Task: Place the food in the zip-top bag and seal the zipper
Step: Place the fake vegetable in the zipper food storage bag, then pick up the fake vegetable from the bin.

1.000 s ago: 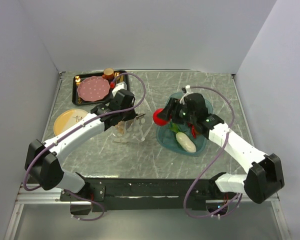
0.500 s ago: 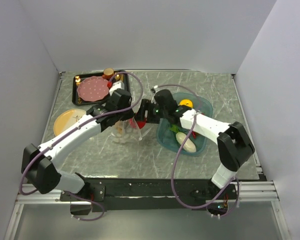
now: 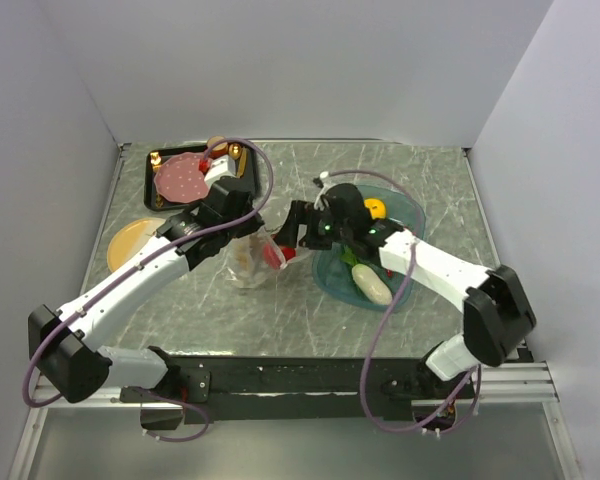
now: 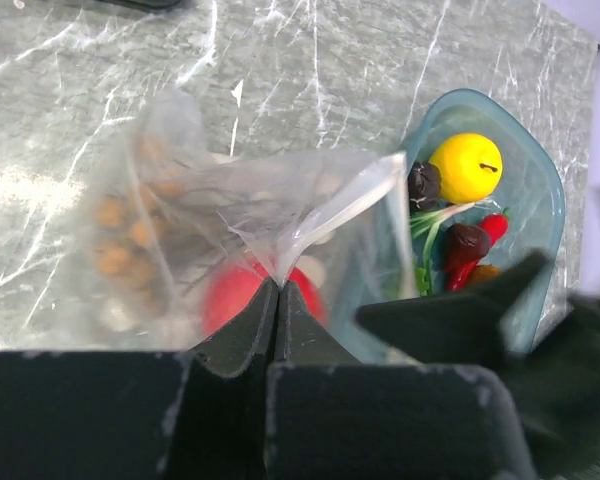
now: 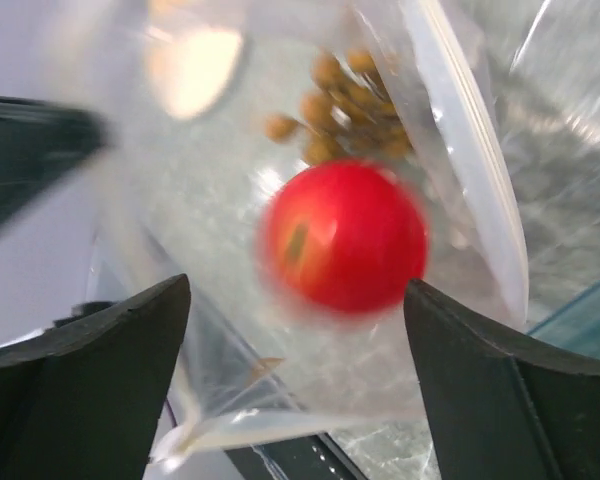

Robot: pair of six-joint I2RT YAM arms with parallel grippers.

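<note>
Whereas a second ago the right gripper [image 5: 296,292] carried the red apple [image 5: 345,235] over the left rim of the teal tray [image 3: 405,215], its fingers now stand wide apart. The apple sits free between them, touching neither, inside the zip-top bag [image 3: 248,262]. It shows blurred in the right wrist view. Half a second back the apple was only at the bag's mouth.

Left arm has changed too: its elbow link lies lower and further left, near the table's near-left corner.

Left gripper [image 4: 278,290]: fingers pressed together, pinching a peak of the bag's clear film and holding it up. The apple shows red through the plastic just below the pinch. Brown nut cluster [image 5: 345,105] lies in the bag beyond the apple. The zipper [image 5: 470,150] shows as a whitish strip along the bag's right side in the right wrist view, not pressed shut.

Pose: left arm runs diagonally from the near-left up to the bag. Right arm folds at its elbow on the near right, forearm crossing the tray, gripper pointing left into the bag's mouth.

Yellow-orange round fruit [image 4: 465,167] and white oblong piece [image 3: 372,286] lie in the tray.
</note>
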